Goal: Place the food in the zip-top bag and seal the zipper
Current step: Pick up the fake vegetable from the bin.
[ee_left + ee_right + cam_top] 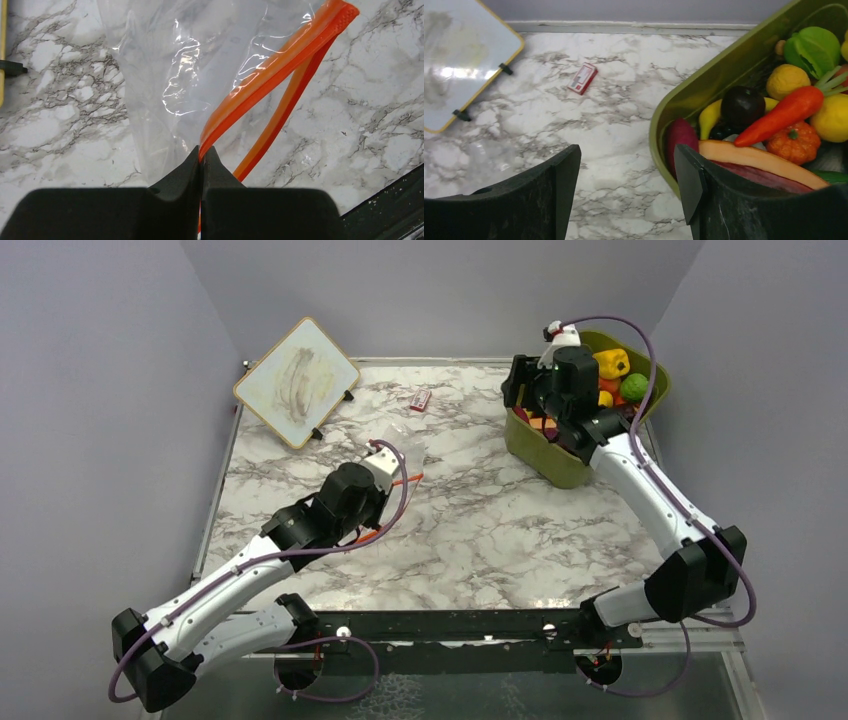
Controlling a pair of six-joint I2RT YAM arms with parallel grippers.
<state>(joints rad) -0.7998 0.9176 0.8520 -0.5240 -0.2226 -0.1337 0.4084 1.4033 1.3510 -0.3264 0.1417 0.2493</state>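
Picking stage, it seems: the left end effector pinches the zipper, with the zip-top bag ahead of it. The right end effector hangs open and empty over the tub rim, with the food just to its right. Next it should descend and grasp.

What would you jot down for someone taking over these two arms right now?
Left pincer: shut on the zipper of the zip-top bag; its two strips are apart, unsealed.
Right pincer: open, empty, over the rim of the green tub.
Food: every piece in view lies in that tub; none seen in the bag.
Done: bag gripped. Left: load food, seal zipper.
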